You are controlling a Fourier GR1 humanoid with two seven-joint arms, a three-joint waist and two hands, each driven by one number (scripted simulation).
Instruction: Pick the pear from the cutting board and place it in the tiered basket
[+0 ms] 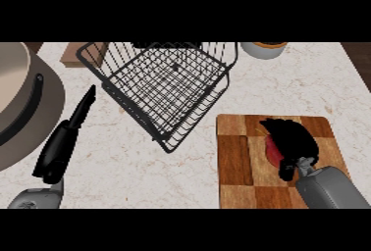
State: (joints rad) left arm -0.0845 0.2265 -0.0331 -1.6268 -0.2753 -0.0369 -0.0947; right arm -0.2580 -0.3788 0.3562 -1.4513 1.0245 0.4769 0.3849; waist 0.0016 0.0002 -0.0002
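A red pear point(273, 150) lies on the checkered wooden cutting board point(235, 162) at the lower right. My right hand point(296, 138) arches over the pear with its fingers curled round it, hiding most of it; only a red strip shows on the hand's left side. The black wire tiered basket point(165, 78) stands at the upper middle, to the upper left of the board. At the left of the counter my left hand point(62, 142) is open, fingers straight and pointing up toward the basket's left corner, holding nothing.
A large round beige vessel point(18, 98) fills the left edge beside my left hand. A wooden block point(72, 54) sits behind the basket's left corner. A cup point(264, 49) stands at the top right. Bare marble counter point(138, 166) lies between my left hand and the board.
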